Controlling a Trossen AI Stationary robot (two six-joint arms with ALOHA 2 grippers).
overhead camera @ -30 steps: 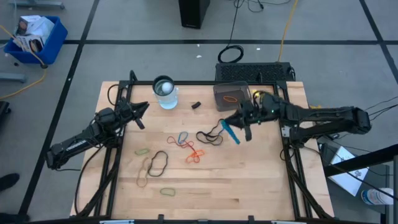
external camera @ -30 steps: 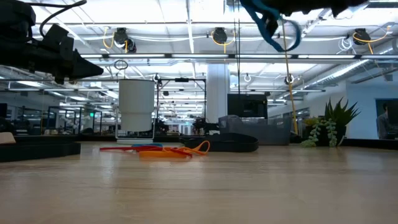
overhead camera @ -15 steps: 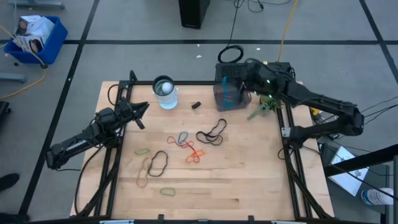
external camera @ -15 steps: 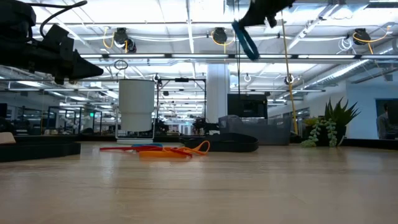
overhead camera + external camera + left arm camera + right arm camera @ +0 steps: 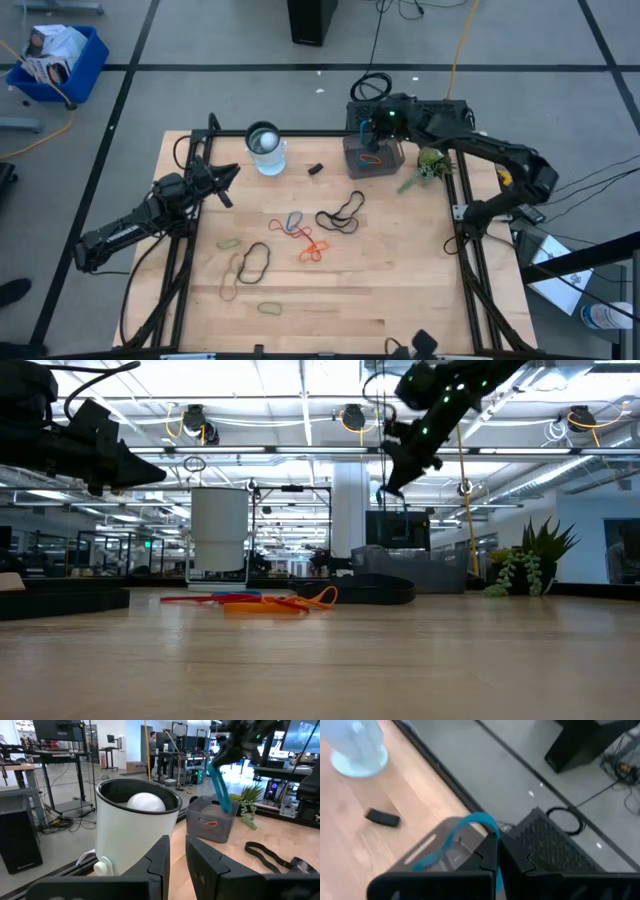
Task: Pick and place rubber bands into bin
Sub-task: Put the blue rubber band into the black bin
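We see the wooden bench [image 5: 400, 290] filling the middle of the high view, with the left arm lying along its left side and the left end effector [image 5: 225, 172] idle in the left centre of the frame, its fingers nearly together with only a narrow gap and nothing between them. The right arm reaches in from the right edge toward the upper centre, where the right end effector [image 5: 375, 125] hangs over the bin [image 5: 372, 155], which sits near the bench's far edge just right of centre. A white cup-like container [image 5: 265, 147] stands to the upper left of the bin, a small green plant [image 5: 427, 168] just to its right, and a small black object [image 5: 314, 169] lies between cup and bin. The loose rubber bands [image 5: 300, 235] are scattered across the bench's middle, well apart from both end effectors, and an orange band [image 5: 370, 157] lies inside the bin. From above, what the right end effector carries is partly visible; the left wrist view shows a blue band [image 5: 220, 790] dangling from it above the bin, and the right wrist view shows the fingers pinched together on that band. The low view shows the right end effector high above the bench.
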